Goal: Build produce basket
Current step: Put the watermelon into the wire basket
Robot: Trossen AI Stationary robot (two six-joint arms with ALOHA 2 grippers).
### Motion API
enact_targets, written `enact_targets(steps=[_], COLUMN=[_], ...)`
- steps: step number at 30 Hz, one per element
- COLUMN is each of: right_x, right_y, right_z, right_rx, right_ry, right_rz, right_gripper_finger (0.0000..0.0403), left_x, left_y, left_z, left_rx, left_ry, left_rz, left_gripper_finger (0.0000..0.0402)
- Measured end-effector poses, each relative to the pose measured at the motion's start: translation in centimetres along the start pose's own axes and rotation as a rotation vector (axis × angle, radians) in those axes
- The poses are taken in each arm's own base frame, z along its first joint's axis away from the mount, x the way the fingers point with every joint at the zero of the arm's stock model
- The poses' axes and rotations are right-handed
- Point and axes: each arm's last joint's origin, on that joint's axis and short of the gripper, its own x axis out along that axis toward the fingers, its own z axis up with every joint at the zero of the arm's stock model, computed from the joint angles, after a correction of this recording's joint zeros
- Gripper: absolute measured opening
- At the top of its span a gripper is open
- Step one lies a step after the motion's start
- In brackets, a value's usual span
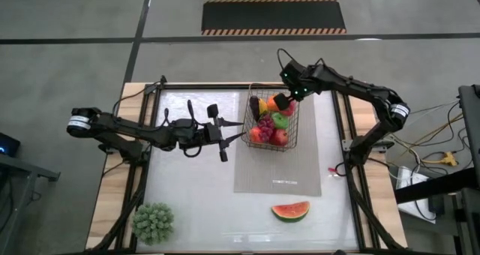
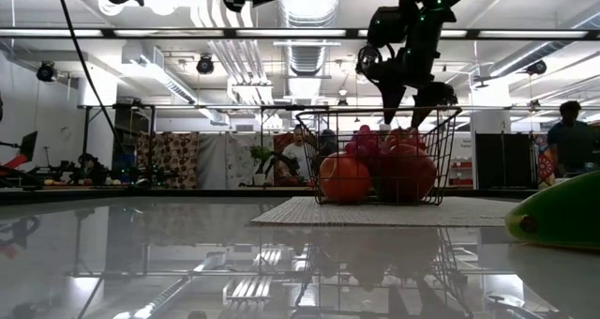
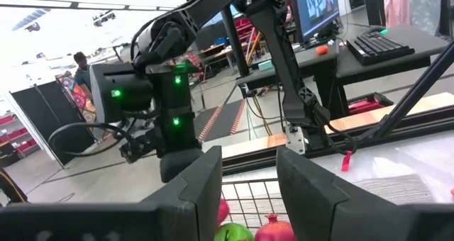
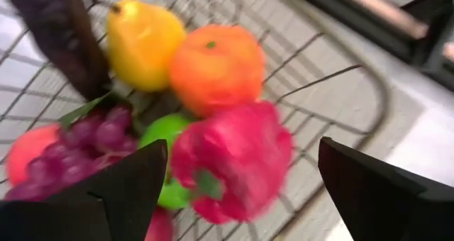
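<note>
Red pepper below right gripper

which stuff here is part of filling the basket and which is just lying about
For the job: basket, pear, orange, red pepper, grapes, green apple, eggplant, watermelon slice.

Lying about: grey mat, green bushy ball.

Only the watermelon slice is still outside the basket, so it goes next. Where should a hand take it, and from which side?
The watermelon slice lies flat on the table with nothing near it, green rind curving toward the front edge. Probably best to come straight down and pinch across its middle, one finger on the rind, the other on the straight red edge. The right hand is open over the basket.
</note>
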Motion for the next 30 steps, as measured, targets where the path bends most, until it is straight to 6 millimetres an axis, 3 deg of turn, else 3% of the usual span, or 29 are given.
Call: enact_targets(steps=[9,16,24,30], right_x=[-0.8,-4.1,-9.6,-10.0], right_y=[-0.9,-0.1,3.4,6.8], right_z=[0.1,-1.3,-6.1,-12.0], right_rx=[-0.031,-0.078,-0.249,-0.497], right_ry=[-0.031,-0.107,-0.235,-0.222], right_rz=[-0.041,0.014,0.175,0.314], right_gripper_finger=[0.0328,0.0327,0.0327,0.0327], left_x=[0.0,0.0,0.0,0.0], left_y=[0.0,0.0,0.0,0.1], left_z=[0.0,0.0,0.0,0.1], left_rx=[0.001,0.002,0.024,0.023], left_ry=[0.000,0.000,-0.004,-0.008], left_rz=[0.000,0.000,0.002,0.004], left_gripper_finger=[0.0118,0.0118,0.0118,0.0118])
